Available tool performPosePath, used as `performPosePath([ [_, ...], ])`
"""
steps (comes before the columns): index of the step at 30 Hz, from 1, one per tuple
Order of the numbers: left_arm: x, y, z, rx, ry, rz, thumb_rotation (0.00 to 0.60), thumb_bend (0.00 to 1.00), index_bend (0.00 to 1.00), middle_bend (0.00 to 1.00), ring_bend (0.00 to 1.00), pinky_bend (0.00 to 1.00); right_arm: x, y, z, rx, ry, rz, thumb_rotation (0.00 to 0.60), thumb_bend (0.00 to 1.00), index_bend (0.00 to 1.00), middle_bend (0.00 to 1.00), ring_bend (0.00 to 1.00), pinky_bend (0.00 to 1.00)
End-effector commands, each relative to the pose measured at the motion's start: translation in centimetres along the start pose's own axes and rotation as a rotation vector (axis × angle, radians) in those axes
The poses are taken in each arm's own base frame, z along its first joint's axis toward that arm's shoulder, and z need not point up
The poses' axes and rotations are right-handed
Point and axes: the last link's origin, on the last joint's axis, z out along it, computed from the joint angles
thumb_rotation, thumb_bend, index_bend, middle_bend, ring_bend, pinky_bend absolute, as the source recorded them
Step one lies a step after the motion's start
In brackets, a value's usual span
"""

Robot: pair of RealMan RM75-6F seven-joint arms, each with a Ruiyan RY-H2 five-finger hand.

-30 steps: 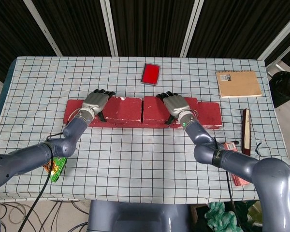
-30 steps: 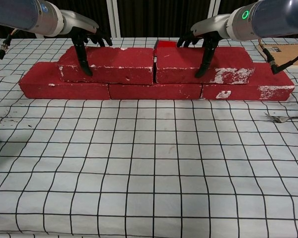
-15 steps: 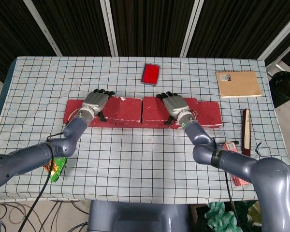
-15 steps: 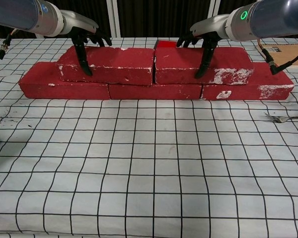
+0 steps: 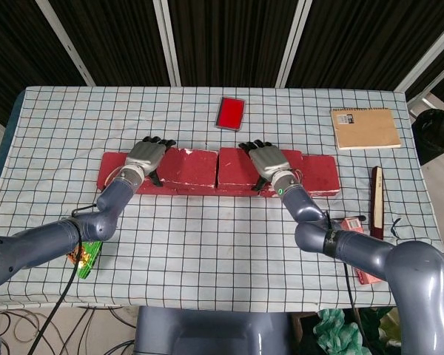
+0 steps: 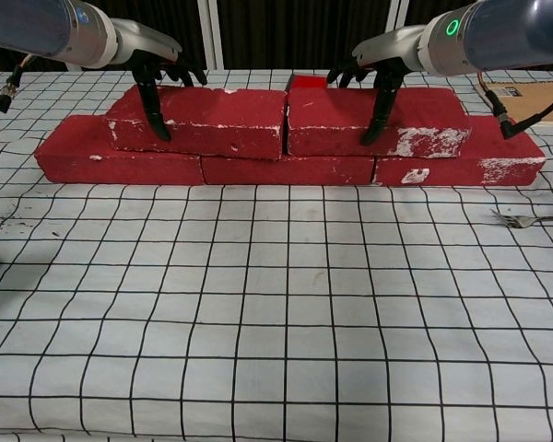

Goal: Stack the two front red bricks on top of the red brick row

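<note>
Hardly anything has moved in the last second: the right upper brick (image 6: 378, 118) has slid a touch to the left, so the gap to the left upper brick (image 6: 201, 121) is now only a thin seam, and both hands stay where they were.

Nearest the robot lies the checked tablecloth (image 6: 276, 304), with a green packet (image 5: 87, 256) at its left front edge and a fork (image 6: 527, 221) at the right. Further back the bottom row of bricks (image 6: 286, 168) runs across the table, and the two upper bricks lie on top of it, end to end, bridging its joints.

The left hand (image 5: 146, 157) grasps the left upper brick near its left end, thumb down the front face and fingers over the back edge. The right hand (image 5: 268, 160) grasps the right upper brick in the same way, near its middle.

Behind the bricks lies a small red card (image 5: 230, 112), and at the far right a brown notebook (image 5: 365, 128).
</note>
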Motion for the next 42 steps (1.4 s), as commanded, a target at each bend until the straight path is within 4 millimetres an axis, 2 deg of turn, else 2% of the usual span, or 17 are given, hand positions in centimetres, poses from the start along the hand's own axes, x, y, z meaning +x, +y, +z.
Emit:
performPosePath([
  [1,0.0,0.0,-0.1,0.0,0.0,-0.001,0.6,0.0,0.08,0.1,0.0,0.05,0.1,0.0,-0.1,0.001,0.003,0.001,0.6,0.03,0.04,0.05,0.0,0.1],
  [24,0.0,-0.5,-0.9,0.023,-0.005,0.0,0.6,0.0,0.07,0.1,0.0,0.07,0.3,-0.1,-0.6,0.018,0.035,0.01,0.6,0.02,0.04,0.05,0.0,0.1],
  [31,0.4,-0.4,-0.9,0.022,0.016,-0.012,0.6,0.0,0.07,0.09,0.0,0.03,0.5,0.0,-0.6,0.023,0.049,0.015,0.6,0.02,0.04,0.05,0.0,0.1],
  [42,1.5,-0.8,-2.0,0.02,0.053,-0.033,0.6,0.0,0.07,0.08,0.0,0.03,0.5,-0.2,-1.1,0.037,0.048,0.012,0.6,0.02,0.03,0.05,0.0,0.1],
])
